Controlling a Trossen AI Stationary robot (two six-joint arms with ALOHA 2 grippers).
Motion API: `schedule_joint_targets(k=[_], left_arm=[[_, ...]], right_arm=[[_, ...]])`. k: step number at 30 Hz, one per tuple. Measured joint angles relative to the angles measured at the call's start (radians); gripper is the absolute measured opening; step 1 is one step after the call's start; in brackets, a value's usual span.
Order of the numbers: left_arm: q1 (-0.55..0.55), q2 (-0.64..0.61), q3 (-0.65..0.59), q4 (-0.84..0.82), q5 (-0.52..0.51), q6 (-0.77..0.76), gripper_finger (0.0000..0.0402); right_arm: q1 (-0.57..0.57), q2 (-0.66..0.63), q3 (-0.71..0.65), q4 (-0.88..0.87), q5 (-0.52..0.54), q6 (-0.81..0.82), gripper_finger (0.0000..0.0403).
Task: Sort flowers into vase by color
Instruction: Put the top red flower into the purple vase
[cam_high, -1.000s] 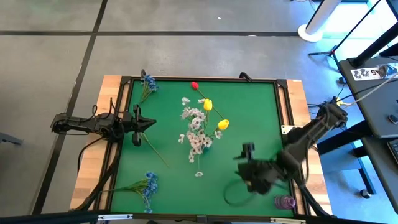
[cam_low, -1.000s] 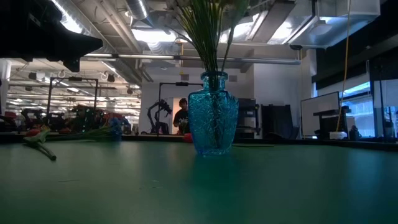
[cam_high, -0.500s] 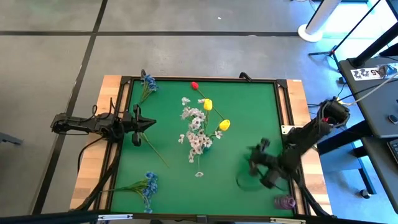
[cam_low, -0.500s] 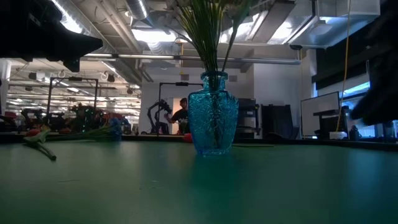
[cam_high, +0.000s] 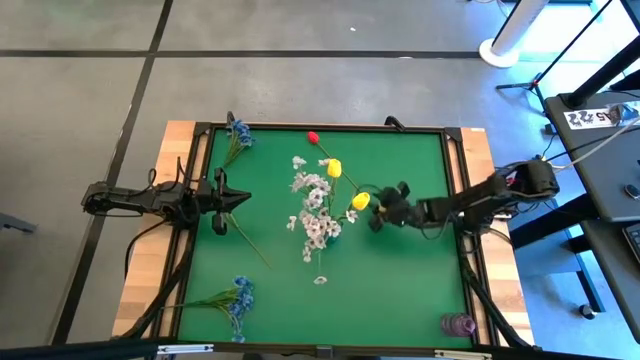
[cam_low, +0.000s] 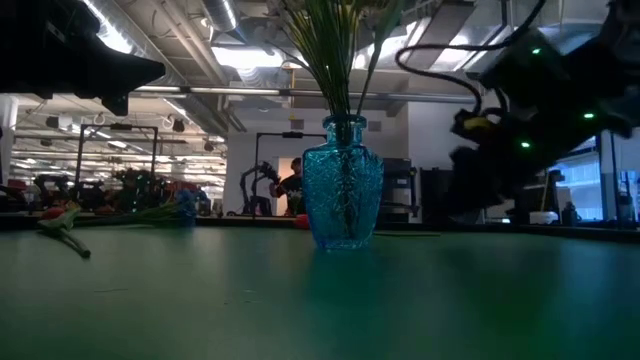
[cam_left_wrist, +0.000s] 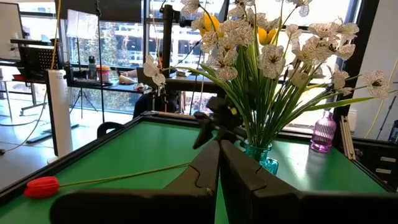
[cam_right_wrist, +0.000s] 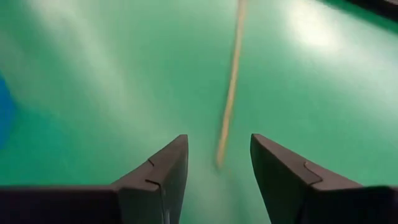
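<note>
Green felt covering the tabletop (cam_high: 400, 290), framed in pale wood. Resting at the left edge, left pincer (cam_high: 243, 199) pressed fully closed, gripping nothing, aiming toward the middle. Lying just beside its tip, a bare green stem (cam_high: 248, 242) slanting toward the near side. Sitting near the far left corner, a blue cluster (cam_high: 238, 132); lying at the near left, more blue flowers (cam_high: 237, 297). Standing at centre, a teal glass vase (cam_low: 343, 185) holding white sprigs (cam_high: 314, 205) and yellow buds (cam_high: 334, 168). Lying along the far edge, a red bud (cam_high: 313, 137) on its stem. Reaching in from the right, right pincer (cam_high: 377, 213) hovering just beside the vase, fingers (cam_right_wrist: 158, 171) standing partly apart, gripping nothing, a thin stem (cam_right_wrist: 230, 81) showing on the felt between them. Standing at the near right corner, a small purple vase (cam_high: 459, 325).
</note>
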Motion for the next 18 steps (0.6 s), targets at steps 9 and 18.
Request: schedule_joint_targets(k=[9,18], left_arm=[[0.000,0.000,0.000,-0.001,0.000,0.000,0.0010],[0.000,0.000,0.000,0.000,0.000,0.000,0.0010]], right_arm=[[-0.148,0.026,-0.024,0.104,-0.160,-0.178,0.0172],[-0.144,0.197,-0.022,0.225,-0.114,-0.163,0.0160]])
